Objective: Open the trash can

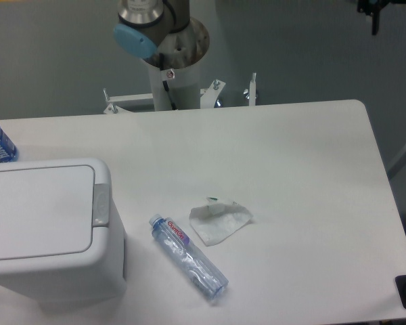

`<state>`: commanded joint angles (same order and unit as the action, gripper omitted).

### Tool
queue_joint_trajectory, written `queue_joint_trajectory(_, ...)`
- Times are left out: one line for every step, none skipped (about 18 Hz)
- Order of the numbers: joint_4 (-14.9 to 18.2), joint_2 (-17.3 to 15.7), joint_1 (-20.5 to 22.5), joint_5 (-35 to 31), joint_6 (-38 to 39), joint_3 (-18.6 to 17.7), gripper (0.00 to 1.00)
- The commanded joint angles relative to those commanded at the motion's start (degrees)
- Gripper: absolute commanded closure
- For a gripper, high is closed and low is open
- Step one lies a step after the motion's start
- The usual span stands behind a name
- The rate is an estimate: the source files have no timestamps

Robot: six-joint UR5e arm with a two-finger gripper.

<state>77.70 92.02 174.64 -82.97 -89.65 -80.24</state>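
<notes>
White plastic trash can [51, 233] at table's [291, 169] front-left corner, lid shut, light and stiff, best pressed at grey push-button [101, 204]; gripper partly in frame at top right corner, state unknown.

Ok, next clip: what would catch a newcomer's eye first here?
The big white trash can at the lower left, lid shut, grey button on its right rim. Right of it, a clear plastic bottle lies on the table beside a crumpled white tissue. The arm's base shows at top; one jaw is in view at the top right corner.
</notes>
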Motion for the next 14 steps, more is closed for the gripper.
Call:
queue_joint_trajectory(-0.09, 0.00, 0.00, 0.00, 0.70, -0.09, 0.00)
queue_joint_trajectory(-0.09, 0.00, -0.09, 0.00, 1.32, -0.09, 0.00)
queue_joint_trajectory(0.00, -0.09, -0.44, 0.00, 2.02, -0.09, 0.00)
queue_joint_trajectory(-0.09, 0.09, -1.48, 0.00, 3.68, -0.18, 0.00)
queue_joint_trajectory(-0.09, 0.17, -2.63, 0.00, 6.39, -0.09, 0.00)
queue_joint_trajectory(-0.17, 0.44, -3.94, 0.09, 9.99, -0.09, 0.00)
queue_joint_trajectory(-0.35, 0.61, -5.61, 0.26, 13.68, -0.09, 0.00)
queue_joint_trajectory(-1.13, 0.79, -7.19, 0.26, 17.63, -0.09, 0.00)
queue_joint_trajectory(-2.27, 1.23, -8.60, 0.26, 21.76, -0.18, 0.00)
queue_joint_trajectory(-3.16, 1.40, -10.09, 0.26, 25.80, -0.18, 0.00)
queue_joint_trajectory(-3.43, 1.49, -11.76, 0.26, 29.41, -0.18, 0.00)
queue_joint_trajectory(-3.51, 1.67, -13.52, 0.18, 32.84, -0.18, 0.00)
queue_joint_trajectory(-3.95, 2.02, -15.10, 0.18, 36.10, -0.18, 0.00)
queue_joint_trajectory(-4.56, 2.20, -16.68, 0.18, 39.26, -0.18, 0.00)
